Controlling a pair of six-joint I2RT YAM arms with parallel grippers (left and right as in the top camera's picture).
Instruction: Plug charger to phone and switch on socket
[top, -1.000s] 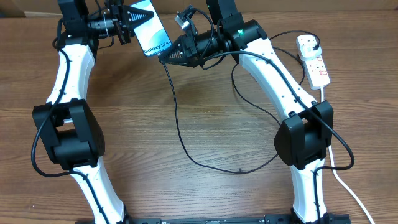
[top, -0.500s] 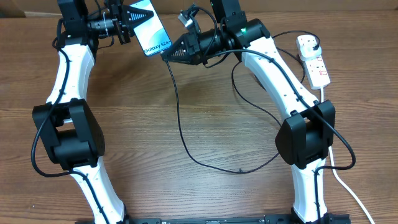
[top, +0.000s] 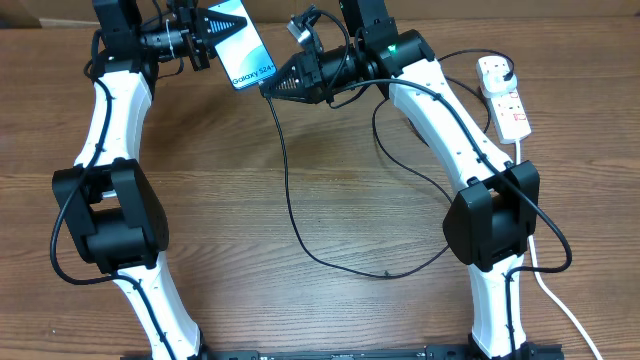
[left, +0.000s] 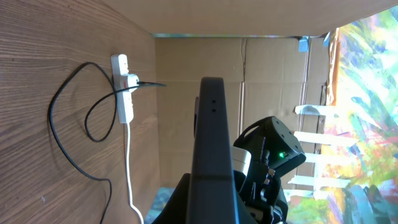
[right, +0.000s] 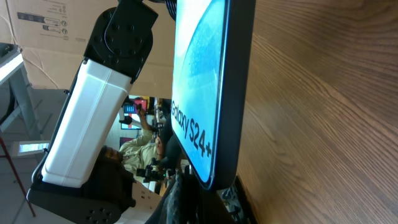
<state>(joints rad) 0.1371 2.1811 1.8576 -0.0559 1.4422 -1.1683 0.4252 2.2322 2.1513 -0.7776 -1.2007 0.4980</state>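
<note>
Overhead: our left gripper (top: 203, 38) clamps the phone (top: 243, 45) at the table's far edge. Our right gripper (top: 268, 88), pinching the charger (top: 288, 190) tip, has nudged up to the phone's lower edge.

Left wrist: phone edge-on, socket (left: 124, 93) well apart.

Right wrist: the tip sits under the phone; we judge plugging close, but insertion is hidden.

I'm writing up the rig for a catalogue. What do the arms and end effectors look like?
The left arm and right arm match: white curved link shells between bulky black joint housings, with thin black cables looped alongside. The left end effector and right end effector are black, tapering to a wedge. A green light glows near the right wrist.
</note>
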